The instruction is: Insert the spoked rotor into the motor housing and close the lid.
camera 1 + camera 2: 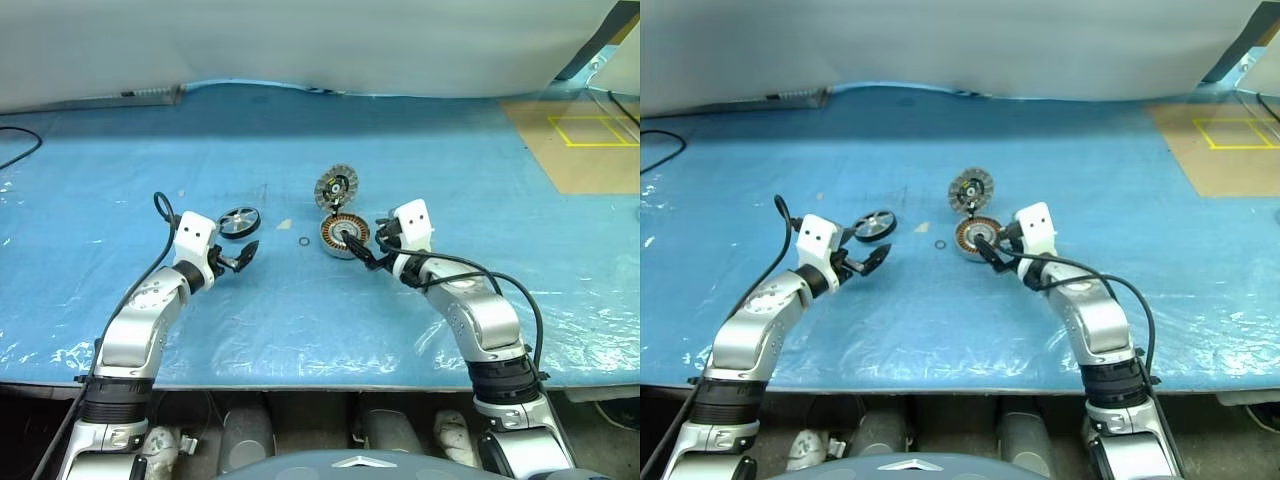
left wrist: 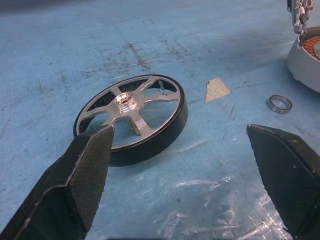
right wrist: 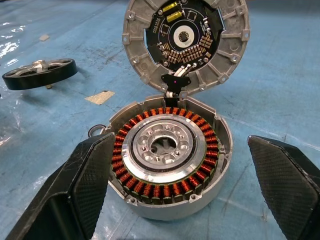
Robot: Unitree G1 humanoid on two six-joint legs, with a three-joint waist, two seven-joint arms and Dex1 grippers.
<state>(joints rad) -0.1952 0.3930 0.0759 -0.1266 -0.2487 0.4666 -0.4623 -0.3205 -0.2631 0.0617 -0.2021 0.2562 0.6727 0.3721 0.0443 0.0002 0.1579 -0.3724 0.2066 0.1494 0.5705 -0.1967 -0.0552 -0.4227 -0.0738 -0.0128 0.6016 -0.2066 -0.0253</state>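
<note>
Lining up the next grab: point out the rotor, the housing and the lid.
rotor (image 2: 131, 116), left wrist view, on its hub.
housing (image 3: 165, 150), right wrist view, on the silver centre ring.
lid (image 3: 186, 35), right wrist view, on its circuit board.

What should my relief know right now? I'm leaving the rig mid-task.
Left gripper: open, at the rotor, not gripping.
Right gripper: open, either side of the housing, nothing held.
Rotor lies flat on the blue sheet, left of the housing.
Lid stands open at the housing's far edge.
A small ring lies between rotor and housing.
Done: nothing inserted.
Left: pick rotor, seat it, close lid.
</note>
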